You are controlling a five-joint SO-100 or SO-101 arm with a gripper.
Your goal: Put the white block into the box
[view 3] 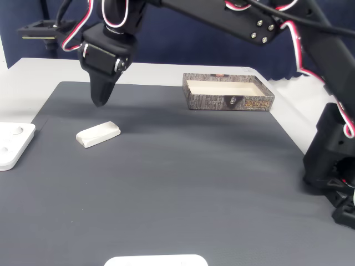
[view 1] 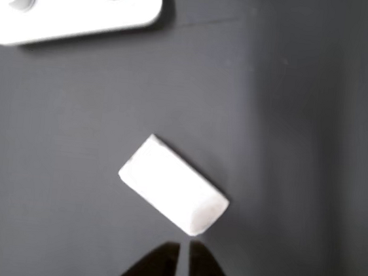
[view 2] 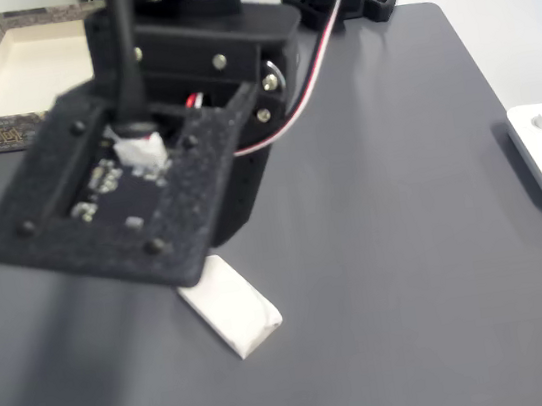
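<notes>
On the grey mat, one white block, one box.

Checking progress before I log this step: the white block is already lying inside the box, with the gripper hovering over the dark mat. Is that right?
Not quite. The white block is lying on the dark mat, well apart from the box, as a fixed view shows. The gripper does hover over the mat, just beside the block.

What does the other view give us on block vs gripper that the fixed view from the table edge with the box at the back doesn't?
Other view: the gripper tips nearly shut, just short of the white block's end, plus the dimpled slab's recesses. Fixed view: the box behind, open and empty, and the gripper hanging above the mat, clear of the block. Both: the block lying free, not gripped.
</notes>
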